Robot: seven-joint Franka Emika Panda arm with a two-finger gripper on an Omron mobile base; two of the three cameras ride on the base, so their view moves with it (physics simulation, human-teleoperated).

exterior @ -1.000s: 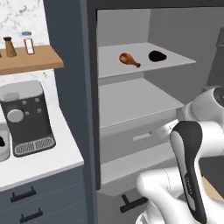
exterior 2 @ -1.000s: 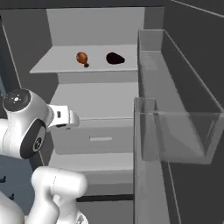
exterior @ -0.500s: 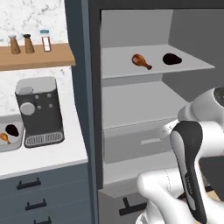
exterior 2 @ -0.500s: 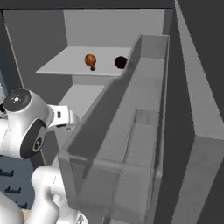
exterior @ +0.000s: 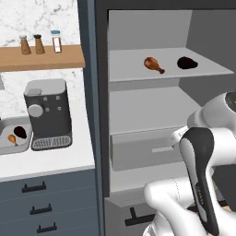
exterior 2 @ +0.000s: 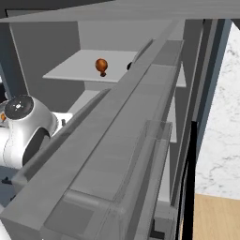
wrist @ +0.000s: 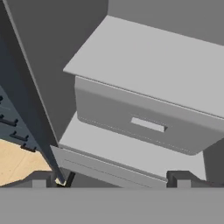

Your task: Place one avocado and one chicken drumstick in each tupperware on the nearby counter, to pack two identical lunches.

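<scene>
- You are facing an open fridge point(exterior: 152, 115), and everything below is placed against it.
- You can count two drumsticks. One drumstick point(exterior: 153, 64) lies on the fridge's top shelf point(exterior: 138, 69), left of the middle. The second drumstick point(exterior: 12, 138) lies in the grey container point(exterior: 7, 146) on the counter point(exterior: 50, 159), well to the left of the fridge.
- You can count two avocados. One avocado point(exterior: 186, 63) sits on that same top shelf, to the right of the drumstick and apart from it. The second avocado point(exterior: 20, 132) is in the container, just beside the drumstick there.
- You see one container, at the far left edge, beside the coffee machine point(exterior: 48, 113), which stands between it and the fridge.
- Three small shakers point(exterior: 39, 44) stand in a row on the wooden shelf point(exterior: 41, 57) left of the fridge, above the coffee machine.
- One drawer point(wrist: 140, 120) sits low inside the fridge, below the second shelf.
- Your gripper point(wrist: 111, 177) points at that drawer from in front of the fridge; its fingertips point(wrist: 39, 179) stand wide apart with nothing between them.
</scene>
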